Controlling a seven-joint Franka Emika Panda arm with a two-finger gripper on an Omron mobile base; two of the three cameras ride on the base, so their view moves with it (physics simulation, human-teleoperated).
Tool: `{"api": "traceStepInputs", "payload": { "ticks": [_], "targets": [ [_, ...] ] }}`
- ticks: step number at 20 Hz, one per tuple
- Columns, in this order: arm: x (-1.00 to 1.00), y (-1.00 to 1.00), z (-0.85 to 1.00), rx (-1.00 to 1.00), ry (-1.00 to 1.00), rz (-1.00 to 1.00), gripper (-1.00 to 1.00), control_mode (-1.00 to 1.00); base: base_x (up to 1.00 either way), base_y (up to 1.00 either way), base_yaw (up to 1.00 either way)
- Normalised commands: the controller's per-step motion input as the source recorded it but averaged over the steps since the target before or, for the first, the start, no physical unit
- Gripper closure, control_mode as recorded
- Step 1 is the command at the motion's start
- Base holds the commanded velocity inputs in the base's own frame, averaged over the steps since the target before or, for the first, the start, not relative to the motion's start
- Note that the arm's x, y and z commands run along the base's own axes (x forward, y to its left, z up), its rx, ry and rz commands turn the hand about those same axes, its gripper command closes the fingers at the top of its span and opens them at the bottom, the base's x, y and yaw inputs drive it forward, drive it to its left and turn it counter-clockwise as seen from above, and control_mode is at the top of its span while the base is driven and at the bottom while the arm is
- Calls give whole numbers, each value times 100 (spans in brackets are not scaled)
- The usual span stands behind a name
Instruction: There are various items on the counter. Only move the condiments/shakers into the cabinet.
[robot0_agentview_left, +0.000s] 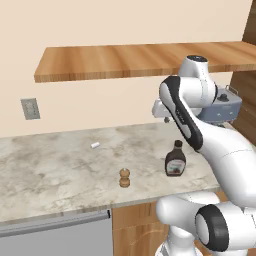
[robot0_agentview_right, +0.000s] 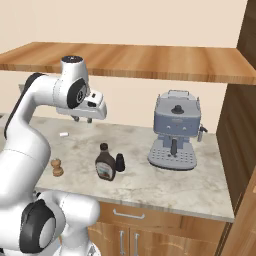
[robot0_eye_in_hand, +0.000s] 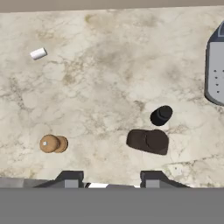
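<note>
Jaws of the gripper (robot0_eye_in_hand: 111, 179) stand spread apart and hold nothing; they hang high above the counter (robot0_eye_in_hand: 109, 74), pointing straight down at it. In the right base view the gripper (robot0_agentview_right: 82, 119) hangs between the shelf and the counter, left of the syrup bottle. Syrup bottle (robot0_eye_in_hand: 148, 141), dark brown with a black cap, stands upright near the counter's front edge, and the black shaker (robot0_eye_in_hand: 161, 115) stands just beside it, toward the coffee machine. Wooden mill (robot0_eye_in_hand: 53, 143) stands upright, well apart from the bottle, on the side away from the machine. Small white cylinder (robot0_eye_in_hand: 38, 53) lies on its side farther back, nearer the wall. Grey-blue coffee machine (robot0_agentview_right: 175, 131) stands on the counter to the right. Wooden shelf (robot0_agentview_right: 150, 60) runs along the wall above the counter.
</note>
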Motion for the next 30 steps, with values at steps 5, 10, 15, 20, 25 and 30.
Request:
{"api": "traceStepInputs", "payload": {
  "ticks": [5, 10, 15, 20, 25, 30],
  "targets": [
    [-11, -5, 0, 0, -1, 0, -100, -100, 0, 0, 0],
    [-44, -79, -7, 21, -12, 0, -100, -100, 0, 0, 0],
    [-48, -96, -16, 32, -14, 0, -100, -100, 0, 0, 0],
    [-29, -33, -14, 13, -12, 6, -100, -100, 0, 0, 0],
    [-18, -21, -19, 14, -20, 14, -100, -100, 0, 0, 0],
    [-5, -6, -20, 26, -27, 18, -100, -100, 0, 0, 0]
  ]
}}
